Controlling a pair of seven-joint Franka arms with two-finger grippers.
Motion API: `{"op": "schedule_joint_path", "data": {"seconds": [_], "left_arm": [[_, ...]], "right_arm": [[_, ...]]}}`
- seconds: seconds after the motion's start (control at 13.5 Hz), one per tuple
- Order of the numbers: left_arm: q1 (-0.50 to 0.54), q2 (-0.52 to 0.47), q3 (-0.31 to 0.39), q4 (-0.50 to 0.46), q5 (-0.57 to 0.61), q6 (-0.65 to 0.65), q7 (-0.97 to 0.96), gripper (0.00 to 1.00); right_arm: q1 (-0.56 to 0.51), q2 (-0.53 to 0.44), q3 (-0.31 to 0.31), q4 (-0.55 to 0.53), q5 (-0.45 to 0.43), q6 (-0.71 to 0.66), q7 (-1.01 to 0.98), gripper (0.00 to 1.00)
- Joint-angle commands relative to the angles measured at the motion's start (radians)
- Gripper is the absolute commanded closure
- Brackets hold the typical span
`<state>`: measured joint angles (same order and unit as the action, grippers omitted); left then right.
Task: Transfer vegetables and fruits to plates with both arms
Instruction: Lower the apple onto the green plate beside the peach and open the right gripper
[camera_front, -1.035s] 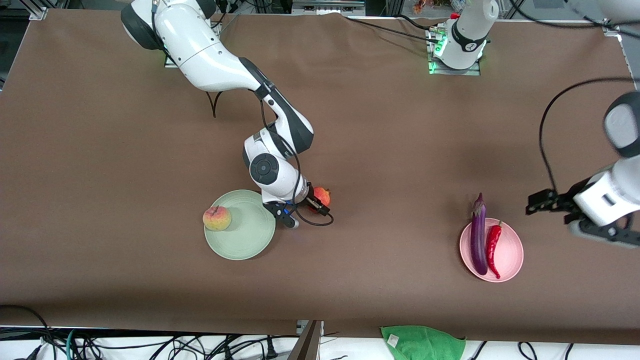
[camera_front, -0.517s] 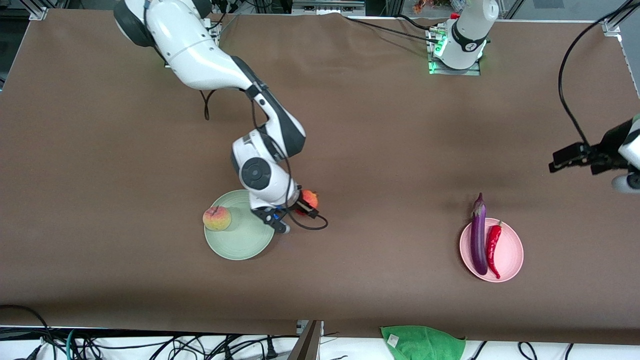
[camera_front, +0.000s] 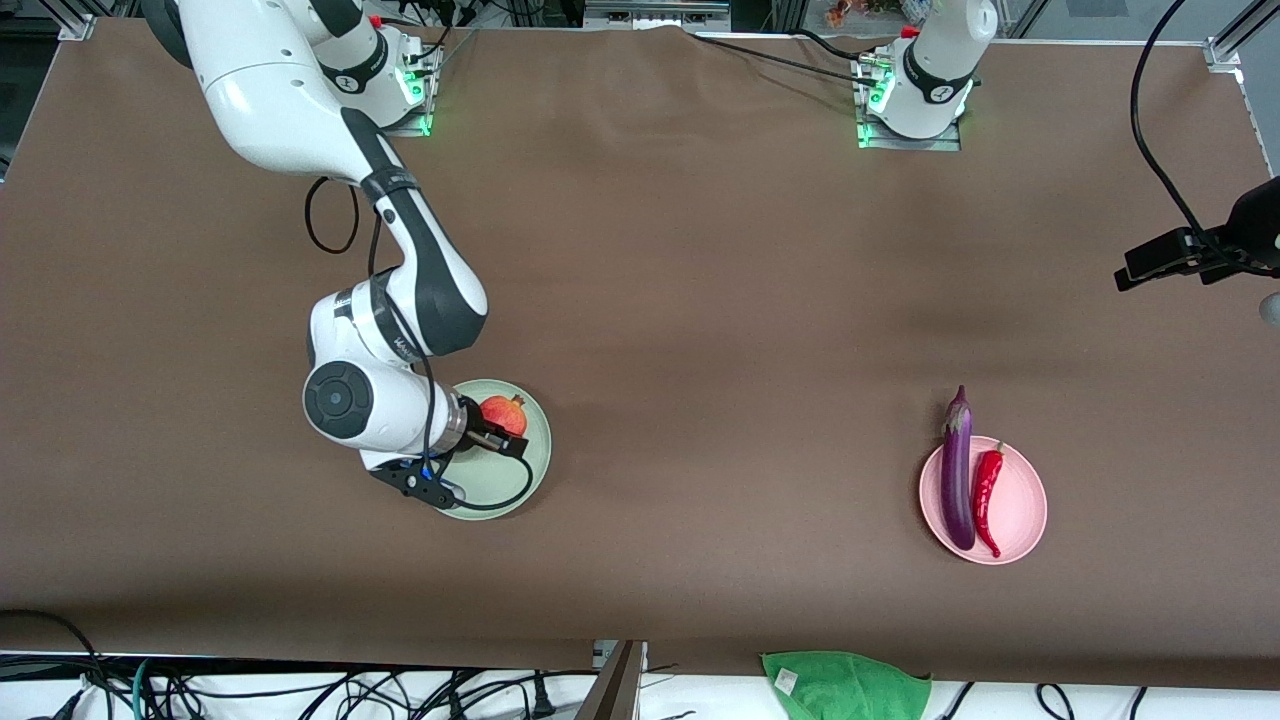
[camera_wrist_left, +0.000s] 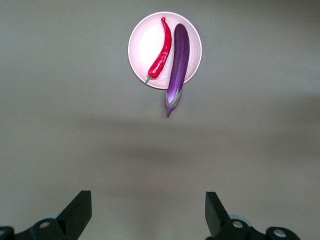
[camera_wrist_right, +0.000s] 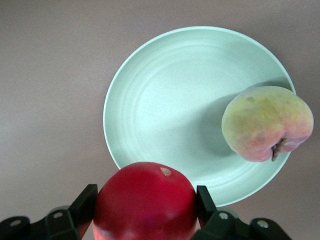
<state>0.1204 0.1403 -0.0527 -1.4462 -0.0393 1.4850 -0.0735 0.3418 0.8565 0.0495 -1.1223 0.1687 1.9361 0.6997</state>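
Note:
My right gripper (camera_front: 498, 422) is shut on the red pomegranate (camera_front: 503, 412) and holds it over the mint green plate (camera_front: 522, 470). In the right wrist view the pomegranate (camera_wrist_right: 145, 205) fills the gap between the fingers, over the rim of the green plate (camera_wrist_right: 165, 100). The peach (camera_wrist_right: 267, 122) rests on that plate and is hidden under the arm in the front view. The eggplant (camera_front: 957, 470) and red chili (camera_front: 986, 490) lie on the pink plate (camera_front: 1022, 505), with the eggplant's cap over the rim. My left gripper (camera_wrist_left: 146, 202) is open and empty, high above the table.
The left arm's wrist (camera_front: 1255, 225) hangs at the left arm's end of the table, partly out of the front view. A green cloth (camera_front: 845, 685) lies off the table's near edge. Cables run along that edge. A brown cover spans the table.
My right gripper has carried the pomegranate from beside the green plate to over it, and the arm now hides the peach. My left arm has drawn away from the pink plate toward its table end.

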Motion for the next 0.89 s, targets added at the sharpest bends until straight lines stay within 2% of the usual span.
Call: {"op": "schedule_joint_path", "data": {"seconds": [0.0,0.07,0.15,0.22,0.44,0.81], "left_arm": [[0.007,0.008,-0.006,-0.007,0.021,-0.011,-0.009,0.00],[0.002,0.012,-0.006,-0.002,0.021,-0.009,-0.011,0.00],[-0.004,0.013,-0.006,0.013,0.021,-0.011,-0.012,0.00],[-0.007,0.015,-0.007,0.013,0.021,-0.011,-0.015,0.00],[-0.008,0.021,-0.007,0.017,0.022,-0.009,-0.017,0.00],[0.004,0.021,-0.007,0.017,0.021,-0.009,-0.012,0.00]], "right_arm": [[0.000,-0.005,0.015,-0.005,-0.006,-0.002,-0.019,0.82],[-0.001,-0.007,0.015,-0.005,-0.006,-0.008,-0.031,0.53],[-0.001,-0.008,0.015,-0.005,-0.006,-0.012,-0.034,0.16],[-0.010,-0.010,0.013,-0.005,-0.006,-0.015,-0.037,0.01],[-0.029,-0.020,0.010,-0.002,-0.009,-0.055,-0.109,0.01],[-0.082,-0.128,0.006,-0.007,-0.003,-0.135,-0.211,0.01]]}}
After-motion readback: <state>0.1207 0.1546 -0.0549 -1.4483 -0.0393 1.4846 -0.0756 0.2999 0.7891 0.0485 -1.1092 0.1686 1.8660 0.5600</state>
